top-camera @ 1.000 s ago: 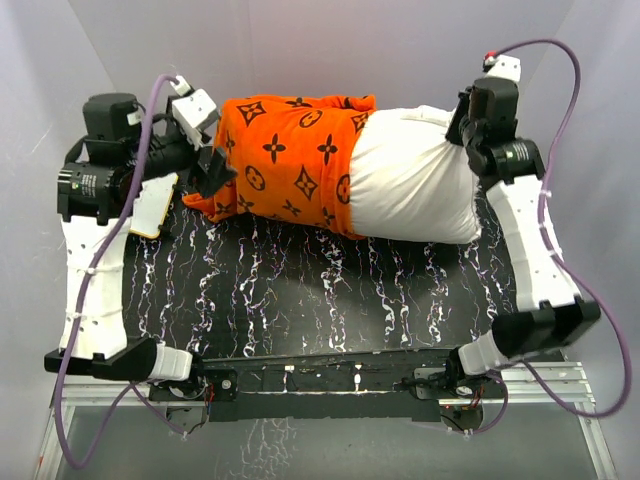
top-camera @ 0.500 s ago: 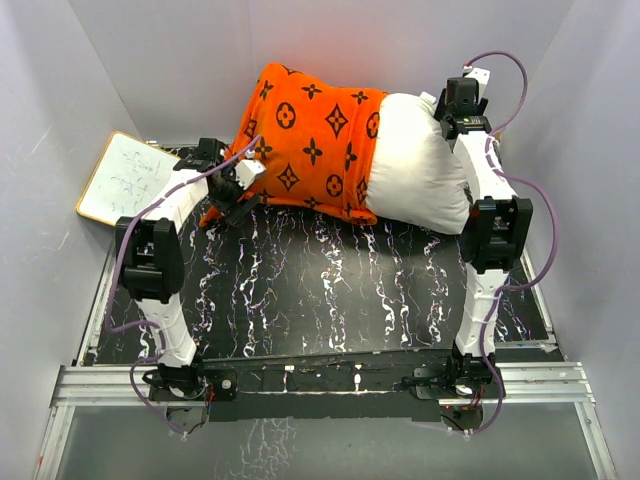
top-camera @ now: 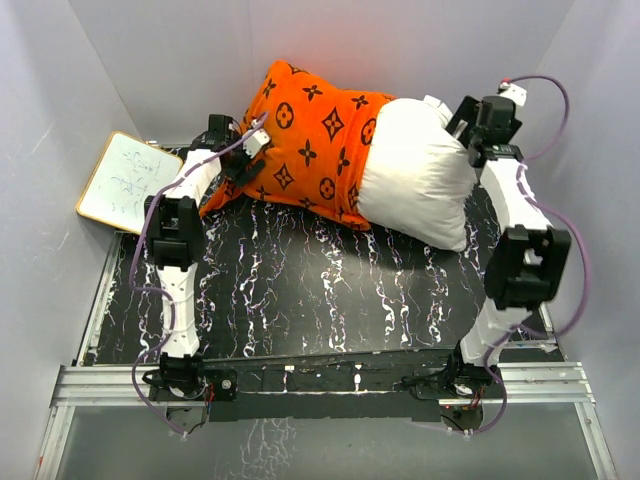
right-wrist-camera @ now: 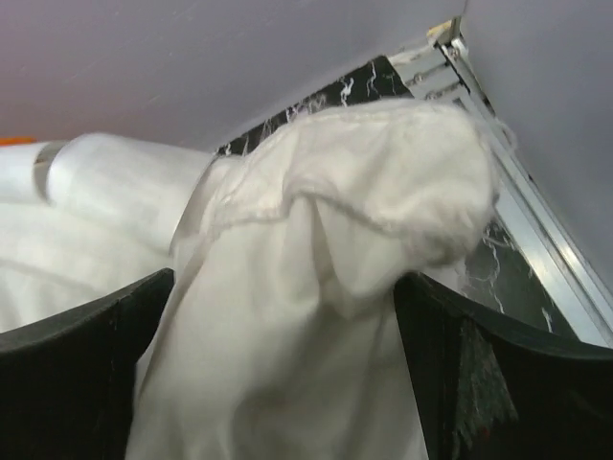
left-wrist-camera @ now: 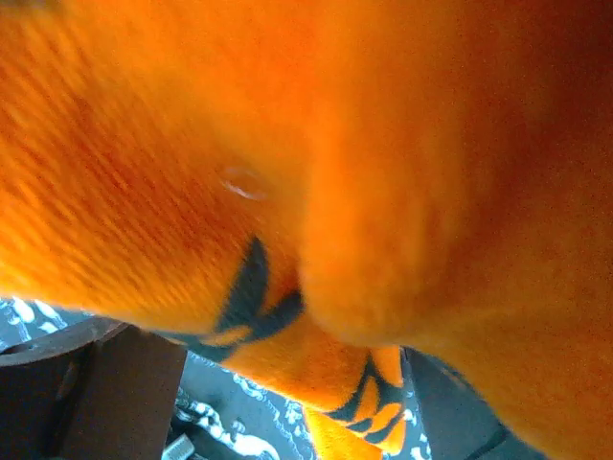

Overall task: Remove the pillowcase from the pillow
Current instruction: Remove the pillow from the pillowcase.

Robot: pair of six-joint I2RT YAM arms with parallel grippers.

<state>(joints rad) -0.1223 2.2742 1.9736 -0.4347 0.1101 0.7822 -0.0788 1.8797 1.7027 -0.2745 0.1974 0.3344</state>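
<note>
The left arm (top-camera: 180,215) had reached lower. The right gripper (right-wrist-camera: 287,374) was open around the pillow (top-camera: 420,185) corner; the pillowcase (top-camera: 310,140) hid the left gripper (top-camera: 243,160) and its hold. Grey walls (top-camera: 180,50) enclosed the marbled table (top-camera: 300,290).

One pillowcase (top-camera: 310,150), one pillow (top-camera: 415,185), one white board (top-camera: 125,180), and two arms: left arm (top-camera: 178,232), right arm (top-camera: 525,262).

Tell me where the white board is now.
In the top view, the white board lies at the far left edge of the table, left of the left gripper and the orange pillowcase.
</note>
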